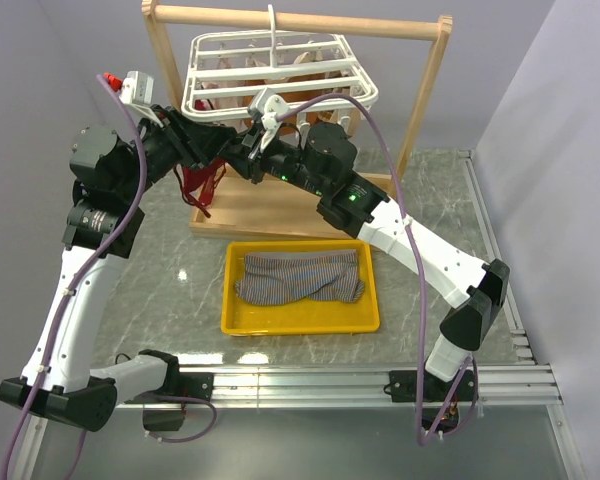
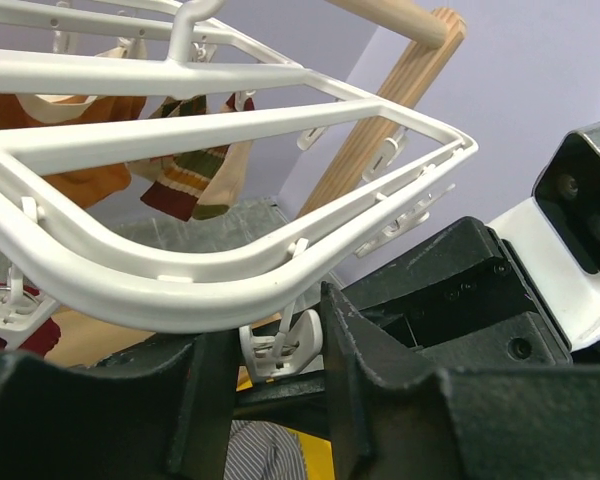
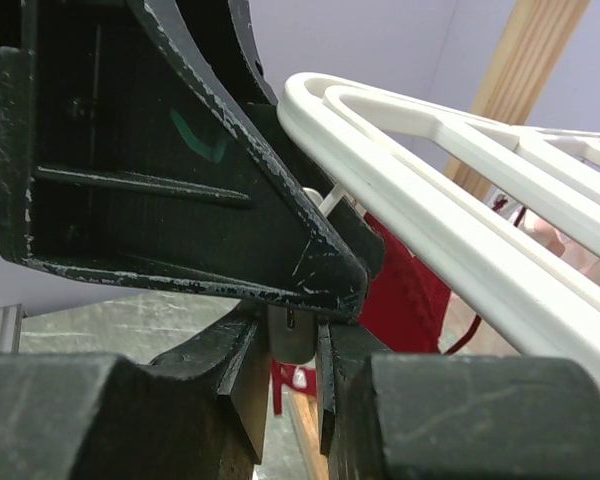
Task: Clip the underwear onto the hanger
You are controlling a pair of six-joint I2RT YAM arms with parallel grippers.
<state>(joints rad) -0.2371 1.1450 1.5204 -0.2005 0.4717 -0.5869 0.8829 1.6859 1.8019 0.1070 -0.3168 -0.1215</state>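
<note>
Loosely crumpled underwear — grey, pinstriped.

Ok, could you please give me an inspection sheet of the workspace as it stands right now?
Surface: grey marbled table, glossy.
Job's things: underwear lies crumpled in the yellow tray, unclipped; hanger hangs from the wooden stand.
Clutter: dark red underwear and orange-brown garments hang from the hanger.
Grippers: left gripper flanks a hanging clip, grip unclear; right gripper pinches a small clip tab under the hanger's rim.
Cables: purple cables trail along both arms in loose loops.
Surroundings: plain pale walls; metal rail at the near edge.
</note>
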